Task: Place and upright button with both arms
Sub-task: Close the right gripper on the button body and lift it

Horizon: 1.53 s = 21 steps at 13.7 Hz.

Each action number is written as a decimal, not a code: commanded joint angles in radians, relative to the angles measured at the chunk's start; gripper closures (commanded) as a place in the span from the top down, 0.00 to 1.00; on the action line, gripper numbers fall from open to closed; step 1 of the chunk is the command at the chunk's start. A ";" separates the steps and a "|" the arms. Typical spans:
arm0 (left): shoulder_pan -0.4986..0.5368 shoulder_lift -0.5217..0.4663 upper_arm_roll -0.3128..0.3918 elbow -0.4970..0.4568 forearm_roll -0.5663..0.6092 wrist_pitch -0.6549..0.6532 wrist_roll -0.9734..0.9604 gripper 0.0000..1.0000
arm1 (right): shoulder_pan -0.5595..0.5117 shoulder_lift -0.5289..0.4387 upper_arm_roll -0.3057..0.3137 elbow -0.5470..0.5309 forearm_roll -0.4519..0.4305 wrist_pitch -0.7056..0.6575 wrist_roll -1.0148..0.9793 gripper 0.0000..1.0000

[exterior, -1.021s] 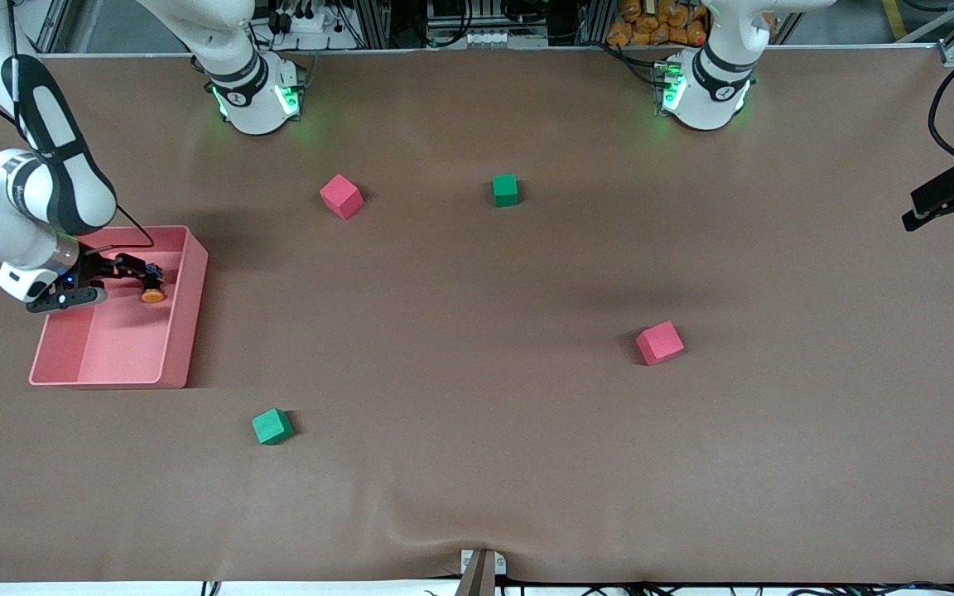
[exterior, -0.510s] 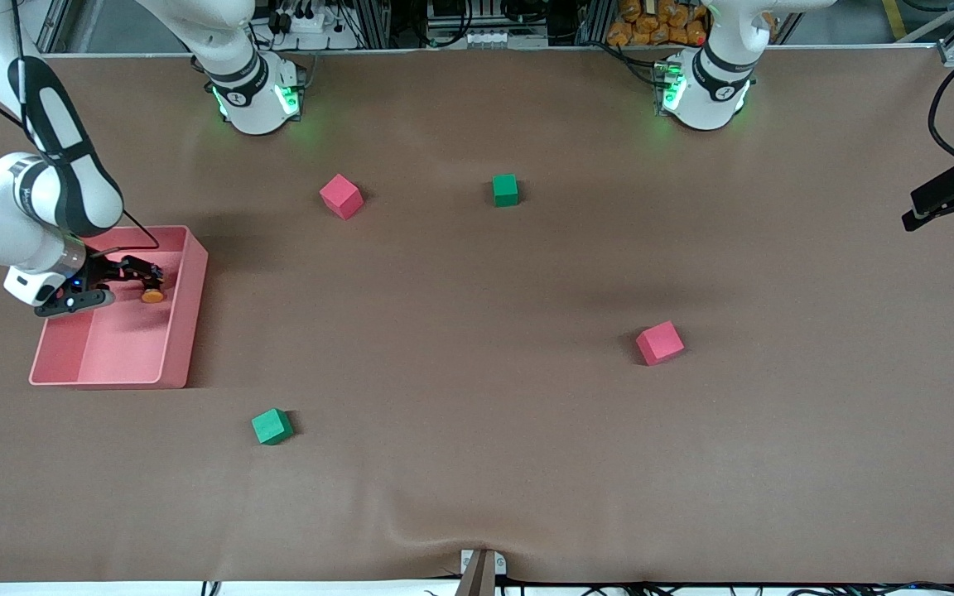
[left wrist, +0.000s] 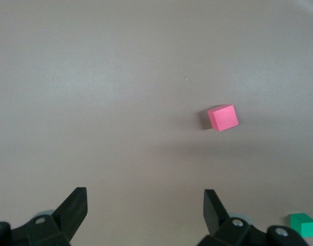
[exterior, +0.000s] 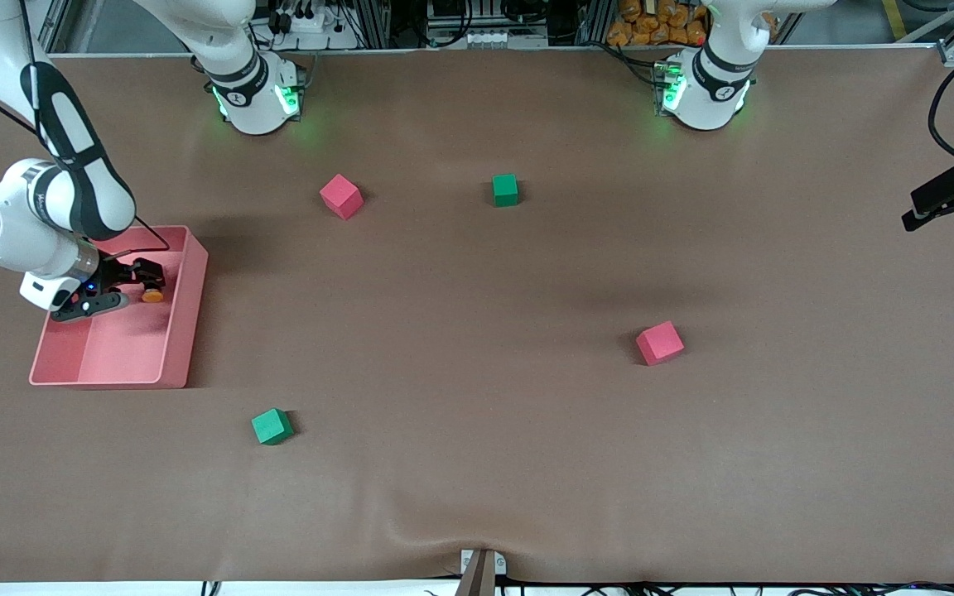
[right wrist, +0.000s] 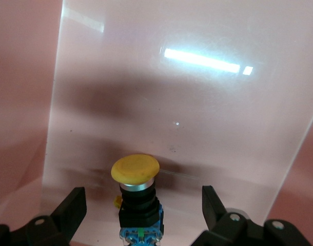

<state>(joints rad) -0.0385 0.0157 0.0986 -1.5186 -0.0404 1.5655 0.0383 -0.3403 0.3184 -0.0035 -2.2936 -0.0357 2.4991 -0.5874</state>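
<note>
- We take the pink tray (exterior: 183,319) at the right arm's end of the table as our landmark; it is a shallow, open box on the brown table (exterior: 477,463).
- The button (exterior: 151,294) lies in the tray, near the tray wall that faces the table's middle. In the right wrist view the button (right wrist: 136,192) shows a round yellow-orange cap, a silver ring, a black body and a bluish end, and it rests on the tray floor (right wrist: 197,118).
- The right gripper (exterior: 125,285) is down inside the tray, its fingers spread apart with the button between them. We see no finger touching the button, so nothing is grasped.
- The right gripper's fingers (right wrist: 69,210) stand on either side of the button in the right wrist view, clear of it.
- The left gripper (exterior: 953,203) hangs over the table's edge at the left arm's end, well apart from the tray. Its fingers (left wrist: 74,210) are spread and hold nothing; this arm waits.
- One red cube (exterior: 341,196) sits farther from the front camera than the tray, toward the table's middle.
- A green cube (exterior: 505,189) sits beside that red cube, farther from the tray.
- Another green cube (exterior: 272,426) lies nearer to the front camera than the tray, near its corner.
- A second red cube (exterior: 659,343) lies well apart from the tray, toward the left arm's end.
</note>
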 commanded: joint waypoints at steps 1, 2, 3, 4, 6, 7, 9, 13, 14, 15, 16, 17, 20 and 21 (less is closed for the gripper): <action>0.008 0.004 0.001 0.017 -0.018 -0.016 0.028 1.00 | 0.001 0.008 -0.004 -0.004 -0.009 0.024 -0.042 1.00; 0.008 0.004 0.001 0.017 -0.019 -0.016 0.028 1.00 | 0.000 0.004 -0.004 -0.012 -0.009 0.020 -0.048 1.00; 0.008 0.004 0.001 0.015 -0.019 -0.016 0.026 1.00 | -0.006 -0.001 -0.004 -0.017 -0.009 0.001 -0.060 1.00; 0.008 0.004 0.001 0.015 -0.018 -0.016 0.028 1.00 | -0.008 -0.004 -0.004 -0.017 -0.009 -0.020 -0.068 1.00; 0.008 0.004 0.001 0.015 -0.019 -0.016 0.028 1.00 | -0.003 -0.010 -0.004 -0.015 -0.009 -0.072 -0.069 1.00; 0.008 0.006 0.001 0.015 -0.019 -0.016 0.026 1.00 | 0.000 -0.015 -0.004 -0.015 -0.009 -0.095 -0.071 1.00; 0.008 0.006 0.001 0.015 -0.018 -0.016 0.026 1.00 | 0.000 -0.027 -0.003 -0.012 -0.009 -0.134 -0.075 0.08; 0.008 0.006 0.001 0.015 -0.018 -0.016 0.026 1.00 | -0.002 -0.032 -0.003 -0.009 -0.009 -0.137 -0.077 0.00; 0.008 0.006 0.001 0.015 -0.019 -0.016 0.026 1.00 | 0.003 -0.032 -0.004 -0.007 -0.009 -0.137 -0.078 0.00; 0.008 0.006 0.001 0.015 -0.019 -0.016 0.026 1.00 | 0.003 -0.033 -0.004 -0.006 -0.009 -0.137 -0.078 0.00; 0.008 0.006 0.001 0.015 -0.019 -0.016 0.026 1.00 | 0.003 -0.035 -0.003 0.002 -0.009 -0.138 -0.081 0.00; 0.008 0.006 0.001 0.015 -0.019 -0.016 0.026 1.00 | 0.003 -0.039 -0.003 0.026 -0.009 -0.155 -0.092 0.00; 0.008 0.006 0.001 0.015 -0.018 -0.016 0.028 1.00 | 0.015 -0.038 0.002 0.149 -0.007 -0.252 -0.126 0.00; 0.008 0.006 0.001 0.015 -0.019 -0.016 0.028 1.00 | 0.036 -0.038 0.002 0.182 -0.007 -0.266 -0.162 0.00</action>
<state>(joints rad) -0.0384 0.0157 0.0987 -1.5187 -0.0404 1.5655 0.0383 -0.3350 0.2960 -0.0020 -2.1804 -0.0371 2.2901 -0.7022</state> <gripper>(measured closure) 0.000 0.643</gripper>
